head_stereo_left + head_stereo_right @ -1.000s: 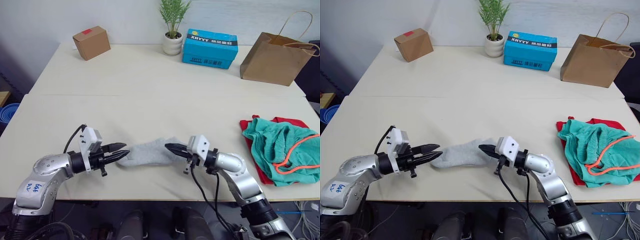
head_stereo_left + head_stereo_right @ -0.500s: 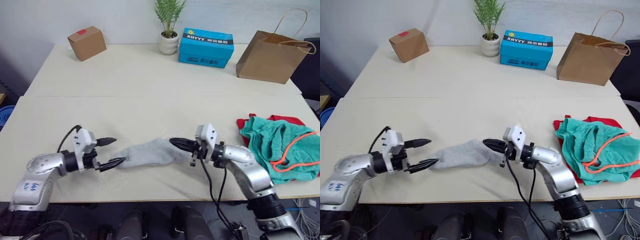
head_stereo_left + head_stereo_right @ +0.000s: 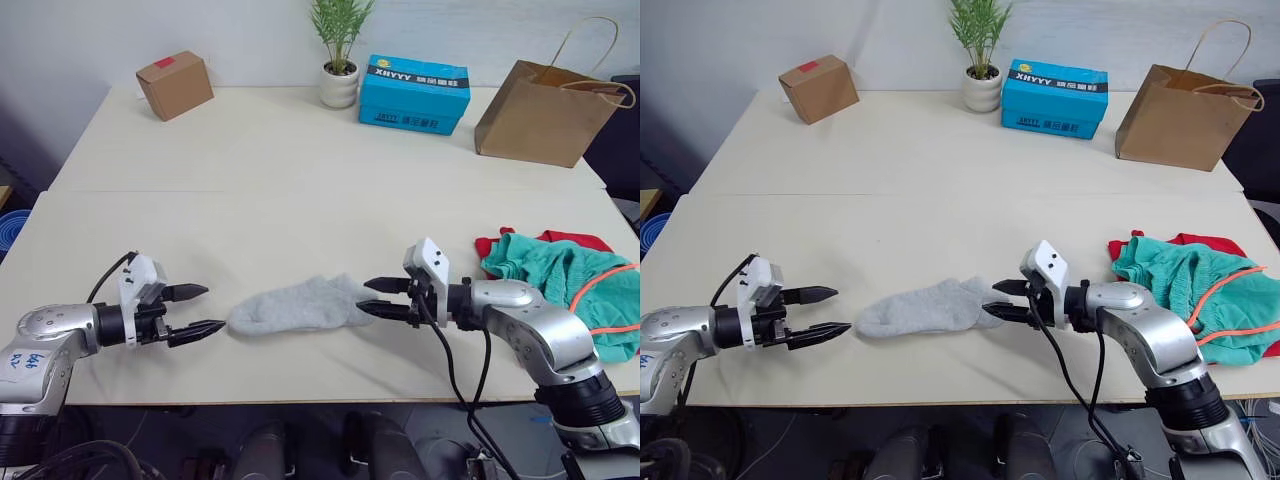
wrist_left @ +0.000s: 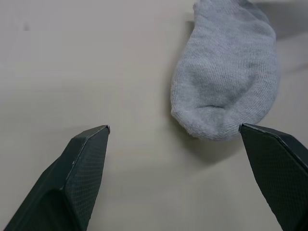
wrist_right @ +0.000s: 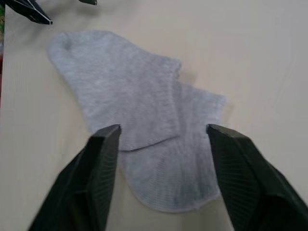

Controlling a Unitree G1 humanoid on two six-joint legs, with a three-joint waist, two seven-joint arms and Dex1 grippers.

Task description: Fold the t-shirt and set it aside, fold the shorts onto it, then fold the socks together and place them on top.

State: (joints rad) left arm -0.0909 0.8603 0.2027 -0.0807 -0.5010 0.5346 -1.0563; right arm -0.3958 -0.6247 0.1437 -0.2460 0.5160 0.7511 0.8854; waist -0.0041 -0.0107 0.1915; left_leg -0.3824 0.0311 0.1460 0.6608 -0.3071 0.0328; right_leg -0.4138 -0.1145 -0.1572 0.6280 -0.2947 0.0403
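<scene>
Both grippers have let go of the socks (image 3: 298,304) and backed away since a second ago. The grey pair lies stacked flat near the table's (image 3: 300,160) front edge. To finish well, pinch both layers together before carrying them to the shorts (image 3: 560,275) on the t-shirt (image 3: 492,245). Left gripper (image 3: 192,310) is spread wide and right gripper (image 3: 381,298) part-way open, both empty, touching nothing.

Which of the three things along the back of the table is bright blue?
The box with printed lettering, between the potted plant and the brown paper bag.
</scene>
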